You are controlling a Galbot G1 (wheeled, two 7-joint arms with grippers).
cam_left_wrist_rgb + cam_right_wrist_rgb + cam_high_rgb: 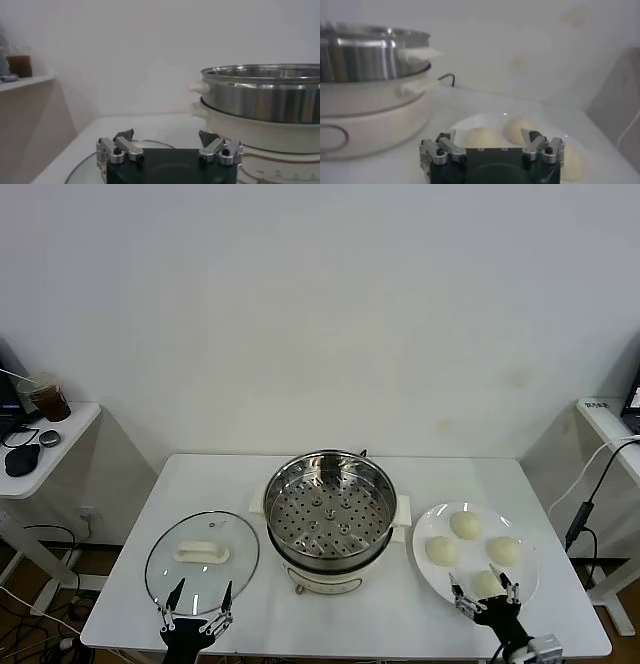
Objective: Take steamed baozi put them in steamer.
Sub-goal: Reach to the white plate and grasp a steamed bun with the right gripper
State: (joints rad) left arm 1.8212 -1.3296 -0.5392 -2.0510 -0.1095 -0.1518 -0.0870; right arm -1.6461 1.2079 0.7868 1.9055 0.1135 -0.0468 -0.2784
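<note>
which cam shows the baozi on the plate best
The head view: all four baozi sit in plain sight on the white plate. The right wrist view shows only three, low and partly behind the open right gripper. The left wrist view shows none.

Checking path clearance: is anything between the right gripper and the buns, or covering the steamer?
Nothing visible. The open right gripper hovers at the nearest round cream-white bun on the flat white plate. The shiny steel steamer stands uncovered; its round glass lid lies beside it.

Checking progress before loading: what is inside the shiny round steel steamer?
Only the shiny steel steamer's perforated tray shows, no buns. Below the tray is hidden.
</note>
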